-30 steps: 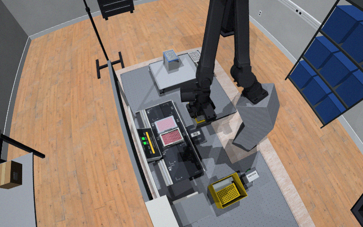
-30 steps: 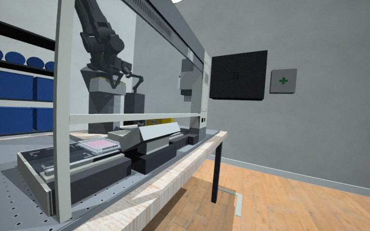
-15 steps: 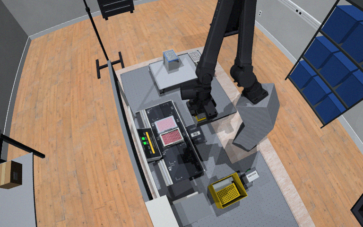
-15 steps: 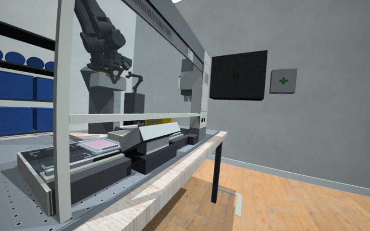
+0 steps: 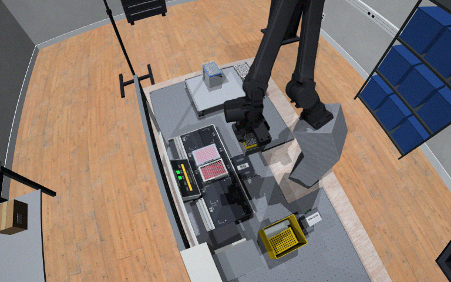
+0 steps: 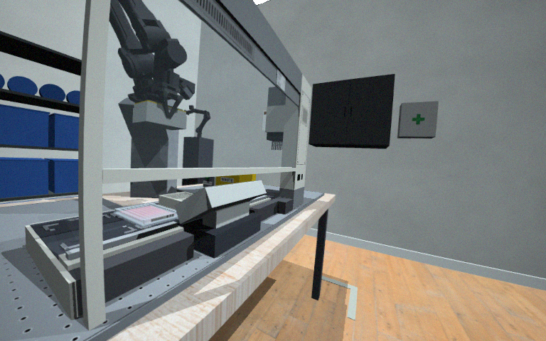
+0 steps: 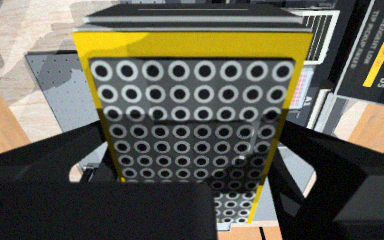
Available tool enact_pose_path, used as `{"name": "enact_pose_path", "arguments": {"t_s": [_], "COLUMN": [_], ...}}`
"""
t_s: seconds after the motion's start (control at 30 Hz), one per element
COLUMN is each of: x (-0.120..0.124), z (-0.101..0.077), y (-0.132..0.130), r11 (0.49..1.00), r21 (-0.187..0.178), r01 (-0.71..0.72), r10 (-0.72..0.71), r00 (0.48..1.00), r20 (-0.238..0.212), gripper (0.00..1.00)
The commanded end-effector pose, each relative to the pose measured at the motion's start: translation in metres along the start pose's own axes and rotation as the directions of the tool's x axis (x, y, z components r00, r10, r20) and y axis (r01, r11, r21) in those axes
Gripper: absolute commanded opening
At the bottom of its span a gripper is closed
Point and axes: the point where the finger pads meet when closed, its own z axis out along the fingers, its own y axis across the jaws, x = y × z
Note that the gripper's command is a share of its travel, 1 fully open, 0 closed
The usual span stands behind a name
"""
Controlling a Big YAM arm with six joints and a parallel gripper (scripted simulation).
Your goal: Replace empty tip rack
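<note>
The fingers (image 5: 249, 141) are clamped across the short width of a yellow-rimmed rack (image 7: 192, 125), carried in the air just beside nest RG (image 5: 243, 166) and off the deck's near edge. The rack's long axis runs alongside the deck. D1 (image 5: 223, 207) lies well apart, down the deck toward the bin (image 5: 267, 239), where another rack already sits. From the wrist view the holes seem filled with tips, though I cannot be sure.
</note>
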Motion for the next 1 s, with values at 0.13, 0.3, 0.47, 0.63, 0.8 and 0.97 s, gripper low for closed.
{"name": "enact_pose_path", "arguments": {"t_s": [0.13,0.3,0.47,0.63,0.8,0.97], "x": [0.002,0.002,0.005,0.003,0.003,0.003], "z": [-0.003,-0.003,-0.004,-0.003,-0.003,-0.003], "y": [-0.009,-0.009,0.0,0.001,0.001,0.001], "r11": [1.0,1.0,0.999,0.995,0.979,0.954], "r21": [0.014,0.014,0.008,0.002,0.003,0.003], "r01": [-0.013,-0.013,-0.053,-0.104,-0.202,-0.299], "r10": [0.013,0.013,0.053,0.104,0.202,0.299], "r00": [1.0,1.0,0.999,0.995,0.979,0.954], "r20": [0.0,0.0,-0.003,0.0,0.0,0.0], "gripper": [0.0,0.0,0.0,0.0,0.0,0.0]}}
